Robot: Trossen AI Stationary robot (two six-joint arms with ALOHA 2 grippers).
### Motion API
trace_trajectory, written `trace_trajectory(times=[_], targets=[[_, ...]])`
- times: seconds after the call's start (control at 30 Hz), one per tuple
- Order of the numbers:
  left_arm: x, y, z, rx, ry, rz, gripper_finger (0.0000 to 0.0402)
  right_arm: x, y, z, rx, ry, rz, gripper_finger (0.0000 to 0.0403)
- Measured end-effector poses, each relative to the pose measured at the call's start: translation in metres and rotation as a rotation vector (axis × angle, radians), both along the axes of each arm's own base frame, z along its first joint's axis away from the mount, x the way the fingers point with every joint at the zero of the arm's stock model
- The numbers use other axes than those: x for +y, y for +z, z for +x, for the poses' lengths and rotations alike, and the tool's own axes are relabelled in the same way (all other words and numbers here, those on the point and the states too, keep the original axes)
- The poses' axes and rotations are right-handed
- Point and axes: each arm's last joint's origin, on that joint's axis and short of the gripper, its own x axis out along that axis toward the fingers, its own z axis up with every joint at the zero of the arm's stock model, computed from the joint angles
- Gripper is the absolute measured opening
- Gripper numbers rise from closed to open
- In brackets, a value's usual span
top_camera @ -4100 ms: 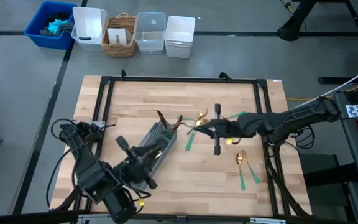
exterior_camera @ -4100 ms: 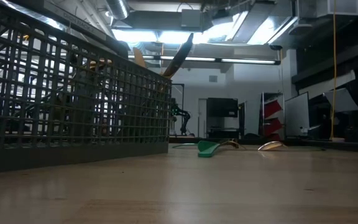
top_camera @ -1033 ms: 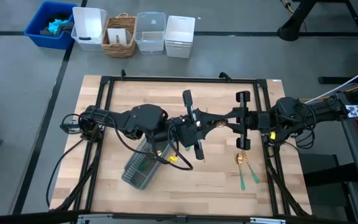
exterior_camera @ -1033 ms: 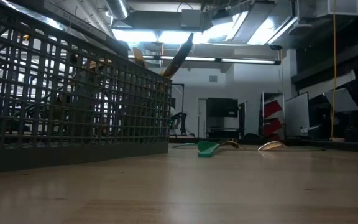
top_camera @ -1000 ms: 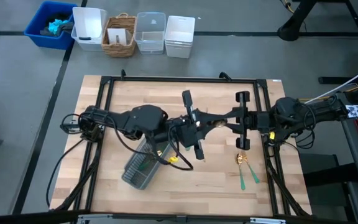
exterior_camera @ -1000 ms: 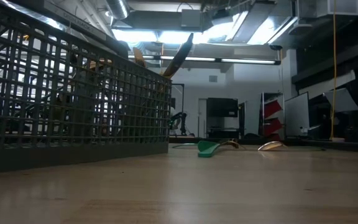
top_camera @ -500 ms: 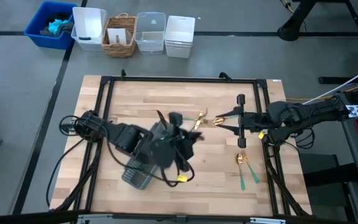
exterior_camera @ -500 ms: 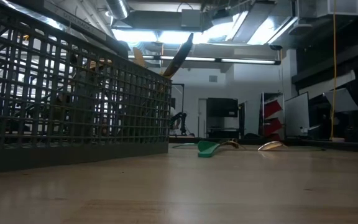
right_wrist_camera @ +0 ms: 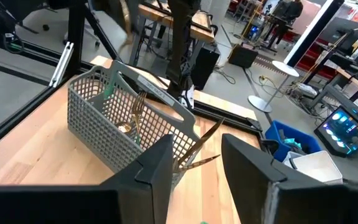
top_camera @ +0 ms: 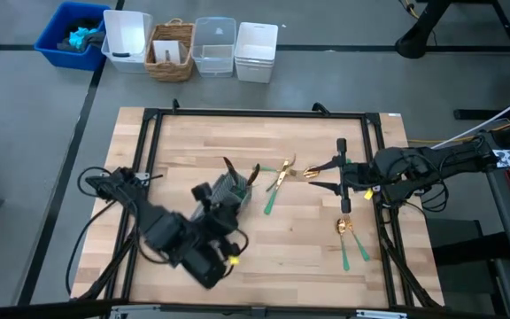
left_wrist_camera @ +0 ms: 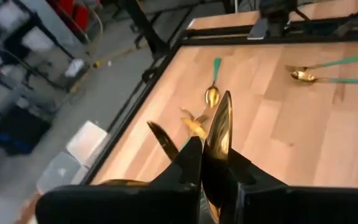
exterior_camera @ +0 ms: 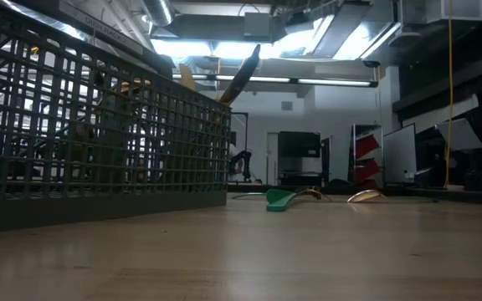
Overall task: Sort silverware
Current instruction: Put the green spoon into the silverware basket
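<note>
Your left end effector (left_wrist_camera: 215, 163): closed on a gold-headed spoon (left_wrist_camera: 219, 134), over the grey caddy (top_camera: 230, 190). Your right end effector (top_camera: 315, 174): fingers apart, empty, near the right rail. Loose silverware (top_camera: 274, 185): on the surface between caddy and right end effector.

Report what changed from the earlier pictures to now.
The left claw, which a second ago reached to the table's middle facing the right claw, has pulled back over the table's left side, shut on a gold-headed utensil. The right claw has drawn back toward the right edge, open and empty. The grey mesh caddy and the two green-handled gold pieces near the right edge have not moved.
</note>
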Motion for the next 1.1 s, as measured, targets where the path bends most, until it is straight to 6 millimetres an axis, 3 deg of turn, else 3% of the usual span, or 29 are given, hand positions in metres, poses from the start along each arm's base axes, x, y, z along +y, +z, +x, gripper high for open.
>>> trace_trajectory(times=[0.23, 0.6, 0.93, 1.1], targets=[[-0.023, -0.033, -0.011, 0.046, -0.032, 0.105, 0.0007, 0.0, 0.0, 0.0, 0.004, 0.001, -0.001, 0.0138], [-0.022, -0.101, -0.016, 0.087, 0.06, 0.143, 0.0007, 0.001, -0.007, -0.002, 0.072, 0.017, 0.057, 0.0138], [-0.018, -0.132, -0.015, 0.048, 0.174, -0.022, 0.0018, -0.001, -0.019, -0.006, 0.205, -0.091, 0.305, 0.0138], [-0.02, -0.139, -0.014, 0.062, 0.157, -0.017, 0.002, -0.002, -0.029, -0.011, 0.32, -0.177, 0.476, 0.0138]])
